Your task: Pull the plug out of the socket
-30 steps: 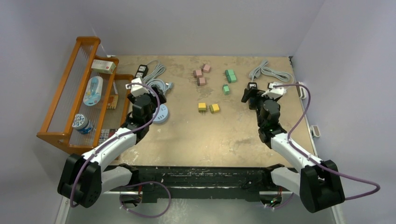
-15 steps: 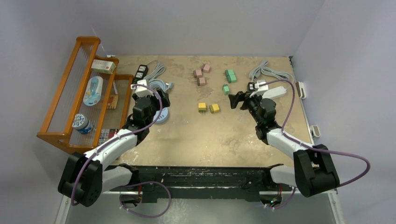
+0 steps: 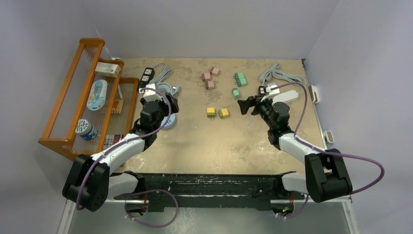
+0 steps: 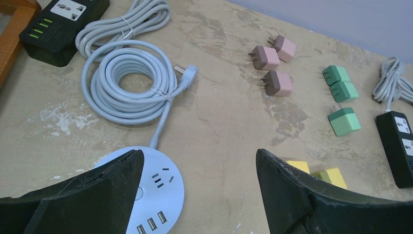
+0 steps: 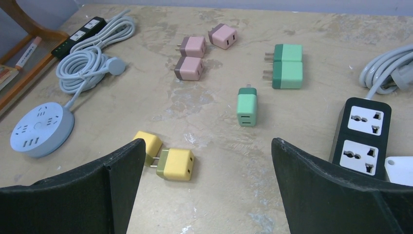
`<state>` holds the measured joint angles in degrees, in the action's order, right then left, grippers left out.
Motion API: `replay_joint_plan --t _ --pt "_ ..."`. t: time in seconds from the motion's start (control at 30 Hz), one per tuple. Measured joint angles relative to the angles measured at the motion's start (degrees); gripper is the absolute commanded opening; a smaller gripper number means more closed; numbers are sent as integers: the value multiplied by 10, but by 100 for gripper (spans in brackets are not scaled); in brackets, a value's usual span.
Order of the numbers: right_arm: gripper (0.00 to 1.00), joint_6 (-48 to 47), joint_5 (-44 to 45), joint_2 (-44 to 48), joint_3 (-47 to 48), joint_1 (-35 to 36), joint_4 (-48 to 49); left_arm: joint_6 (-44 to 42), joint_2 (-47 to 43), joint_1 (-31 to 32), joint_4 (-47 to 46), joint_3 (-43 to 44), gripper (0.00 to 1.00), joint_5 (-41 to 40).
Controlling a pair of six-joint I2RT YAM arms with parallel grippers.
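My left gripper (image 3: 167,104) is open and empty, just above the round blue socket (image 3: 169,120). In the left wrist view (image 4: 198,152) the socket (image 4: 158,192) lies under the left finger, with its visible holes empty. My right gripper (image 3: 245,105) is open and empty, its jaws wide (image 5: 208,141) over bare table. Two yellow plugs (image 5: 178,163) lie by its left finger. A black two-outlet strip (image 5: 363,136) lies by its right finger with both outlets empty. Loose pink plugs (image 5: 195,53) and green plugs (image 5: 287,66) lie farther back.
A coiled grey cable (image 4: 129,85) and a black strip (image 4: 58,24) lie at the back left, beside a wooden rack (image 3: 87,97). Another grey cable (image 3: 280,74) lies at the back right. A white object (image 5: 399,170) touches the right strip.
My right gripper has swung left, from over the black strip towards the yellow plugs. My left gripper has shifted right and down over the round socket. Little has changed in the last half second.
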<state>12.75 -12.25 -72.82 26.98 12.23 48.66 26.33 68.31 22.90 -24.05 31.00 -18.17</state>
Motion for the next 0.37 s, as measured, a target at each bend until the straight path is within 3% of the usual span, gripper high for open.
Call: replay_joint_plan --t 0.1,0.2,0.37 --pt "99 -1 7 -2 0 0 0 0 3 0 0 0 82 0" --pt "99 -2 9 -11 0 0 0 0 3 0 -1 0 74 0" --pt "99 -3 10 -22 1 0 0 0 5 0 -1 0 75 -3"
